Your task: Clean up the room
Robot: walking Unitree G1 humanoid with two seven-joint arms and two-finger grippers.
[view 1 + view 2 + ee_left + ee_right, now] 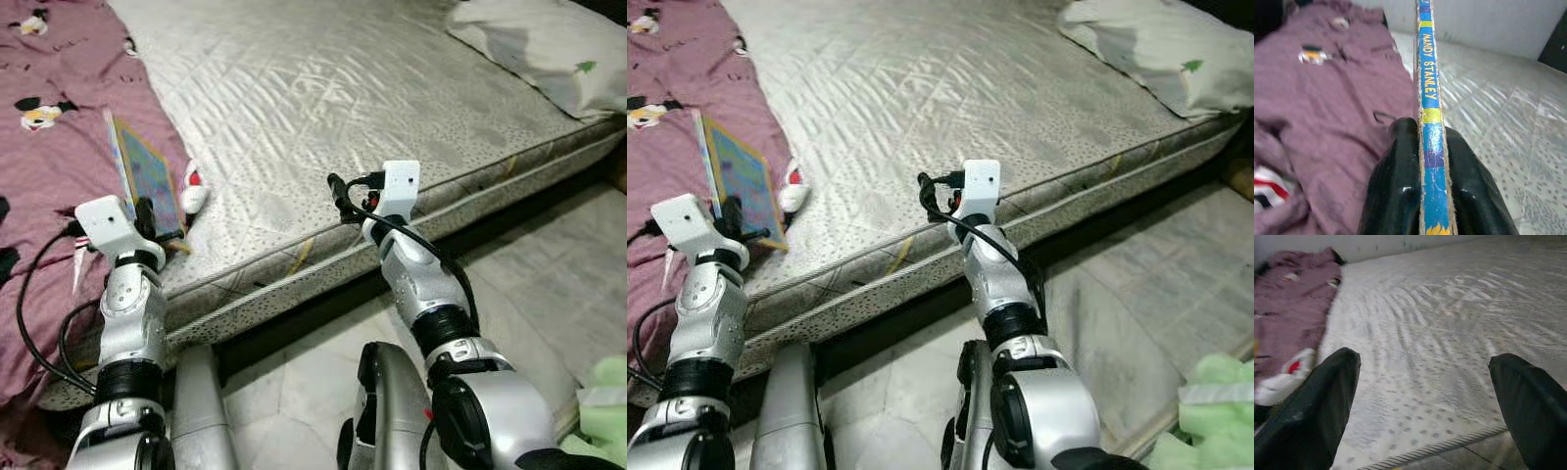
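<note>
A thin picture book with a blue cover stands on edge over the seam between the purple blanket and the bare mattress. My left gripper is shut on its lower end. In the left wrist view both black fingers clamp the worn blue spine of the book. My right gripper hovers at the mattress's near edge, open wide with nothing between its fingers. A small white and red soft item lies on the mattress just right of the book.
A white pillow lies at the mattress's far right corner. The mattress sits low on a pale tiled floor. A light green bundle lies on the floor at the lower right. The blanket bears cartoon mouse prints.
</note>
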